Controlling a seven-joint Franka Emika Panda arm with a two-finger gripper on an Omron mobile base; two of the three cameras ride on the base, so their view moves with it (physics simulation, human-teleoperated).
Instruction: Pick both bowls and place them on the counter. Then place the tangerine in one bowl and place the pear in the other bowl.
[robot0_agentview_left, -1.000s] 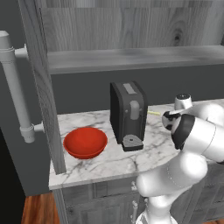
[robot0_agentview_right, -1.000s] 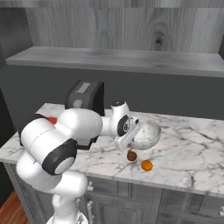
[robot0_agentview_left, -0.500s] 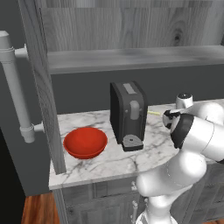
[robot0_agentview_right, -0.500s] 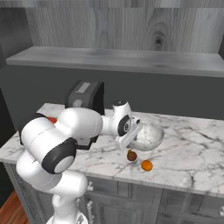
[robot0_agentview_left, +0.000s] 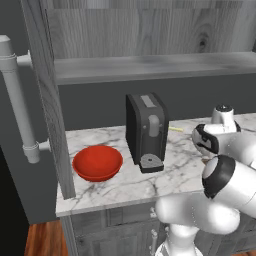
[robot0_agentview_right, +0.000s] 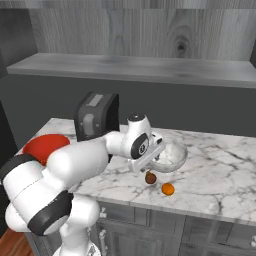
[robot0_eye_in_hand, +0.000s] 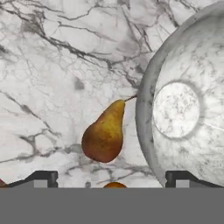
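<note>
My gripper (robot0_agentview_right: 149, 159) hovers open over the counter (robot0_agentview_right: 215, 170); its fingertips (robot0_eye_in_hand: 40, 177) stand wide apart with nothing held. Below it in the hand view lies the brown pear (robot0_eye_in_hand: 105, 135), right beside the rim of the marbled bowl (robot0_eye_in_hand: 183, 109). That bowl (robot0_agentview_right: 171, 155) sits upright on the marble. The pear (robot0_agentview_right: 150, 177) and the tangerine (robot0_agentview_right: 168, 189) lie in front of it near the counter's edge. A sliver of the tangerine (robot0_eye_in_hand: 114, 185) shows between the fingertips. The red bowl (robot0_agentview_left: 97, 162) rests on the counter at the far left.
A dark coffee machine (robot0_agentview_left: 146, 131) stands on the counter between the two bowls. A grey shelf (robot0_agentview_right: 135, 67) runs above, and a grey cabinet side (robot0_agentview_left: 47, 95) with a white pipe (robot0_agentview_left: 17, 100) bounds the left end.
The jaws have gone from shut to wide open next to the marbled bowl, which stays on the counter. The arm and the fruits have hardly moved.
</note>
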